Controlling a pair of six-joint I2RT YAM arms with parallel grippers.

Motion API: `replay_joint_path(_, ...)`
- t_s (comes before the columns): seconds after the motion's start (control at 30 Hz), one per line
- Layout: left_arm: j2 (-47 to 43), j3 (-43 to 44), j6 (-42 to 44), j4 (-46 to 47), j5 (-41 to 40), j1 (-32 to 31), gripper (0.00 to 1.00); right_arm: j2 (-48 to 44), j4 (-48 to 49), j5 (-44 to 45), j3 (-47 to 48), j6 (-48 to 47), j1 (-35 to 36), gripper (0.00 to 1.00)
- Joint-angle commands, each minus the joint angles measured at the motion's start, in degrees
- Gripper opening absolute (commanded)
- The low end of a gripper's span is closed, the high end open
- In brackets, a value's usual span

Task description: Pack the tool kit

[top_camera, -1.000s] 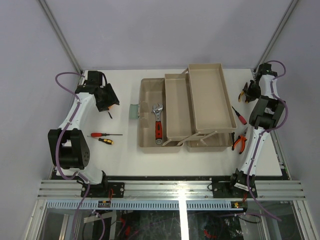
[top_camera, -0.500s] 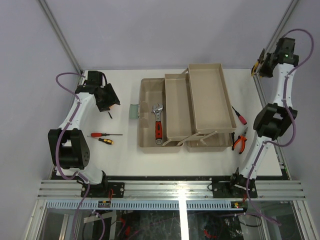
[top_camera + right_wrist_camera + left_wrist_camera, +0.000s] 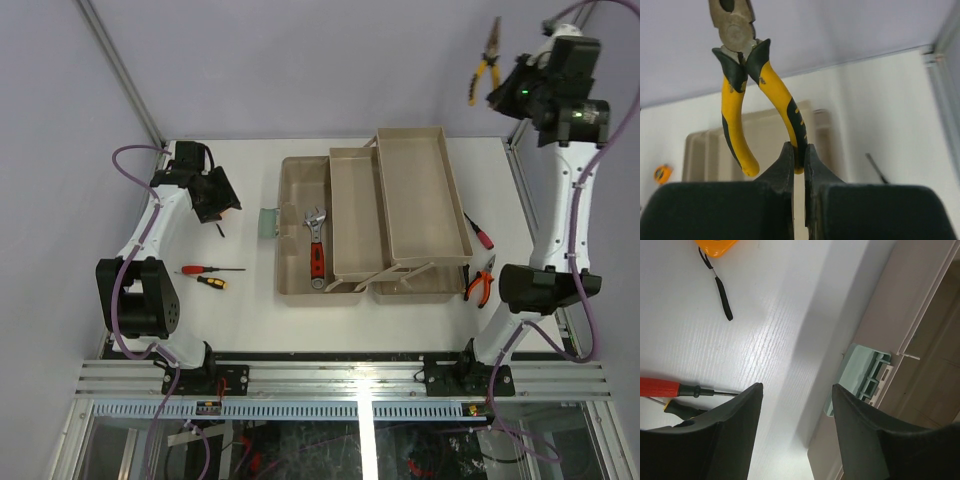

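Observation:
The beige toolbox (image 3: 295, 275) lies open at the table's middle, its fold-out trays (image 3: 420, 190) swung up and to the right. A red-handled wrench (image 3: 316, 246) lies in its base. High above the back right corner, my right gripper (image 3: 505, 90) (image 3: 799, 150) is shut on one handle of the yellow-and-black pliers (image 3: 486, 58) (image 3: 732, 115), which point upward. My left gripper (image 3: 215, 200) (image 3: 796, 387) hovers open and holds nothing, left of the box and near its green latch (image 3: 862, 375). An orange tape measure (image 3: 715, 244) shows at the top edge of the left wrist view.
Two screwdrivers, one red (image 3: 205, 269) and one yellow-and-black (image 3: 212, 282), lie left of the box. To its right are a red-handled screwdriver (image 3: 480, 233) and orange pliers (image 3: 479, 284). Frame posts stand at both back corners.
My right arm has risen from table height at the back right to high above it, carrying the yellow-and-black pliers. The left arm has not moved.

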Motion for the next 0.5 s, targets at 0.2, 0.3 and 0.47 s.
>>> replay_joint_path(0.2,-0.79,1.73,-0.67,2.18,1.68,0.01,0.56,-2.65,-1.42,10.0,-4.62,2.04,26.64,0.0)
replay_joint_path(0.3,-0.88,1.72,-0.82,2.19,1.71,0.02,0.56,-2.36,-1.88,13.98,-7.26,3.08,31.69,0.0)
replay_joint_path(0.47,-0.79,1.86,-1.14,2.16,1.9,0.02,0.56,-2.35,0.48,18.27,-14.53,7.27,38.2,0.0)
